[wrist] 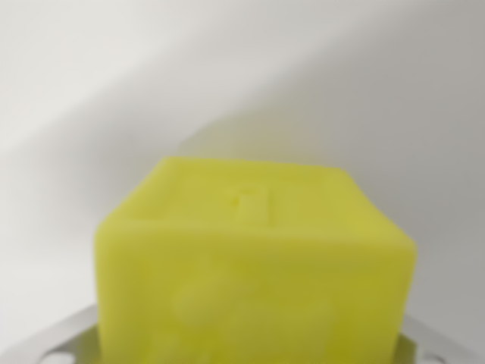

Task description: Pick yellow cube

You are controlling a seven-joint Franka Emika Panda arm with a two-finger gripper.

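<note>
The yellow cube [254, 265] fills the lower middle of the wrist view, very close and blurred, with a faint raised mark on its top face. Grey metal fingers [53, 337] show at the bottom left, and another piece shows at the bottom right corner, each meeting a side of the cube. My gripper [250, 350] sits around the cube and looks shut on it. The cube's underside and the fingertips are hidden below the frame edge.
Behind the cube lies a plain white surface [151, 76]. A soft grey shadow [364, 114] spreads across its upper right part.
</note>
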